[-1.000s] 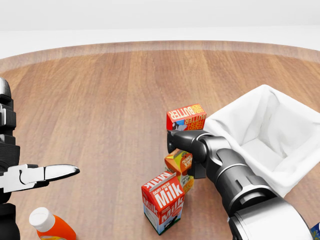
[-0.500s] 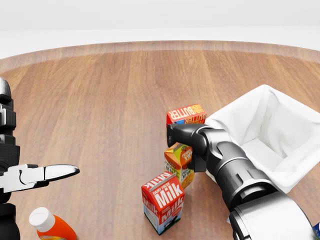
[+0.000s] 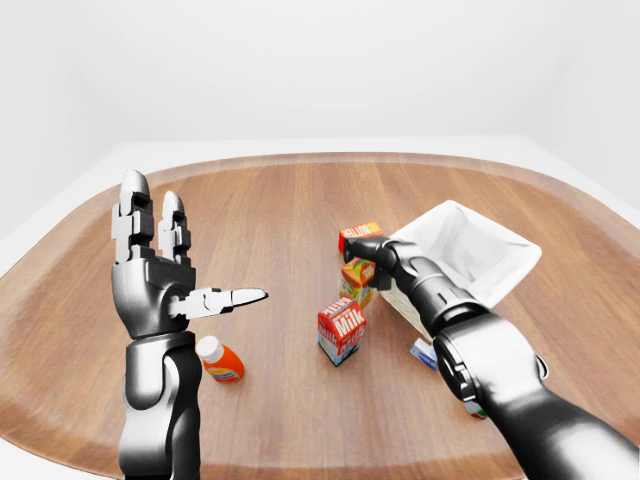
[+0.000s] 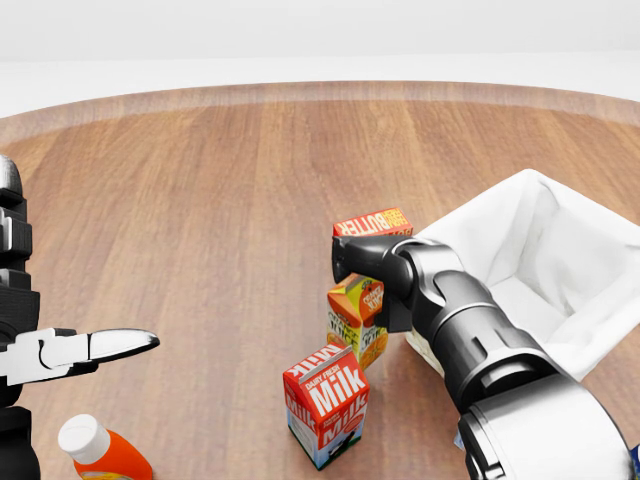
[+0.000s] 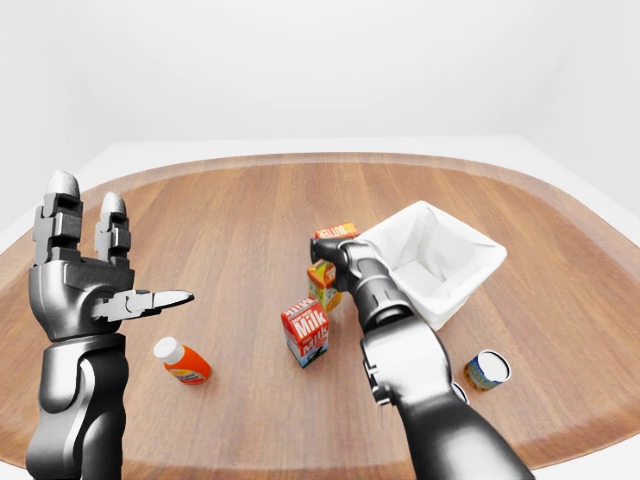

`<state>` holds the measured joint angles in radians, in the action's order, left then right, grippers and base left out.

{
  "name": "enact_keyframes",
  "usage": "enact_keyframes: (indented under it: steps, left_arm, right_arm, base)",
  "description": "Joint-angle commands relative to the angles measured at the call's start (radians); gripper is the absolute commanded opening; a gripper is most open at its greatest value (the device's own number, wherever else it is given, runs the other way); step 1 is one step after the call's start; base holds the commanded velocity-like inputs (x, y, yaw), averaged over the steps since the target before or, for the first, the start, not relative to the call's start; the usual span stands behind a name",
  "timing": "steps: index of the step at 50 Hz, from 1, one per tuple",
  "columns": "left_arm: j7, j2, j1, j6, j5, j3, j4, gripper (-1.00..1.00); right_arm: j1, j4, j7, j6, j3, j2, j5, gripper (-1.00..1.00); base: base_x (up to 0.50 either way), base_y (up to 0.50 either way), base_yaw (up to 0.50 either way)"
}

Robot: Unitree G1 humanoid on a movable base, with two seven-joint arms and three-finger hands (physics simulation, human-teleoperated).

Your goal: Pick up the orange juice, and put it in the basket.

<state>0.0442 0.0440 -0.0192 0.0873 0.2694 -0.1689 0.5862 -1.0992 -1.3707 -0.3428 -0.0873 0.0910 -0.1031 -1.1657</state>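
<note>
Orange juice [image 4: 357, 320] upright, gable up, in right hand [image 4: 372, 268]

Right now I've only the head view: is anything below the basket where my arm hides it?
Observer: Yes. A can sits below the basket, apart from it.
Operator: And my left hand?
Observer: The left hand is raised upright, open and empty.
Operator: The bottle cut off at my bottom edge?
Observer: The bottle stands upright, with its white cap on top.
</note>
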Motion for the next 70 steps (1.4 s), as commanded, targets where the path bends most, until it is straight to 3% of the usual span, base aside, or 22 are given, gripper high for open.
enact_keyframes:
  steps: [1,70]
  left_arm:
    - [0.0,0.0,0.0,0.0,0.0,0.0,0.0,1.0]
    - [0.0,0.0,0.0,0.0,0.0,0.0,0.0,1.0]
  right_arm:
    - [-0.02,0.014,0.032,0.0,-0.019,-0.005,-0.022,-1.0]
    - [-0.133,0.023,-0.03,0.0,-0.018,-0.008,-0.033,-1.0]
  base:
    - [0.0,0.0,0.0]
    - [0.0,0.0,0.0]
